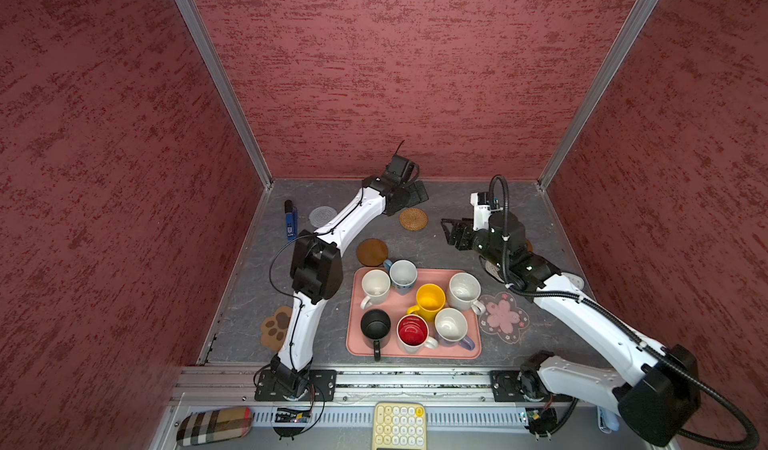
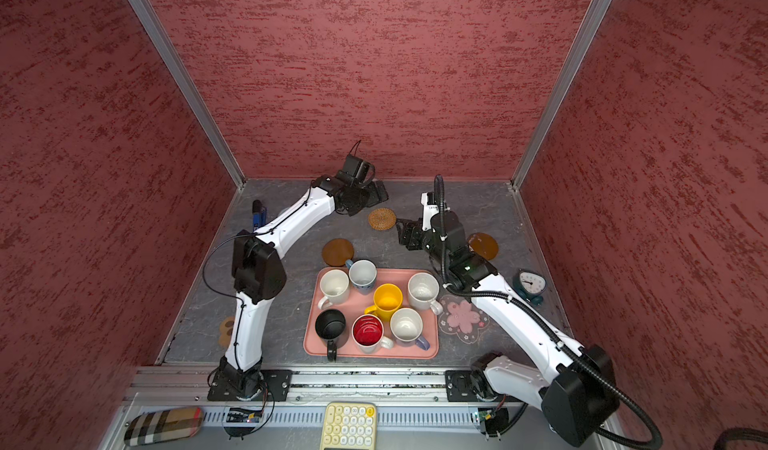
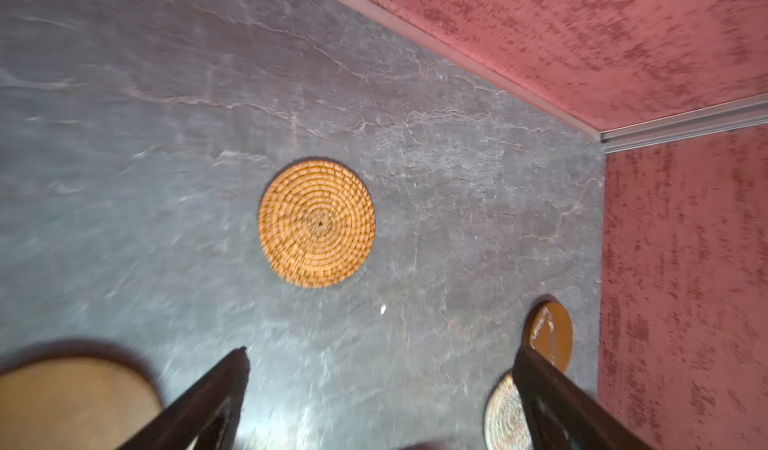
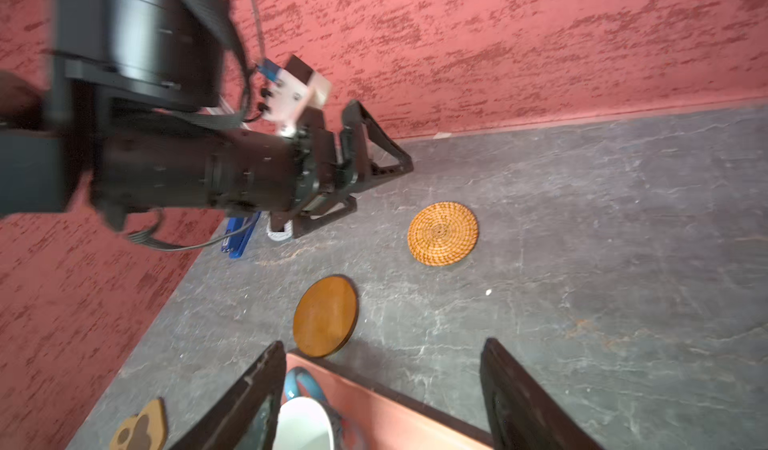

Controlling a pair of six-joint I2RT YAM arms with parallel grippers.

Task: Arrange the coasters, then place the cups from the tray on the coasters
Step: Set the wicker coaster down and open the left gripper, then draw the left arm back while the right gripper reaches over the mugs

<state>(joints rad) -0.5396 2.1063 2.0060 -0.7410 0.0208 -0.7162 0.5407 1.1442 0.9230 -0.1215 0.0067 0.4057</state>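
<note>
Take the tray as the clock's centre, with 12 toward the back wall. All seven cups stand upright on it. White, blue and a second white stand along the far side. Yellow is in the middle. Black, red-lined and lavender stand along the near side.

The coasters lie bare on the counter:
- The wicker is at 12.
- A brown disc is at 11, just beside the tray's corner.
- The grey woven is near 10, partly under the left arm.
- The paw is at 9, partly behind that arm.
- The flower is at 3, just beside the tray.
- A second disc is at 2.
- The beige woven is near the second disc, mostly hidden by the right arm in both top views.

The left fingers are at 12, beyond the wicker and near the back wall. They are spread wide with nothing between them. The right fingers are at 1 and point toward 9. They are spread too and empty, above the counter between the wicker and the second disc.
</note>
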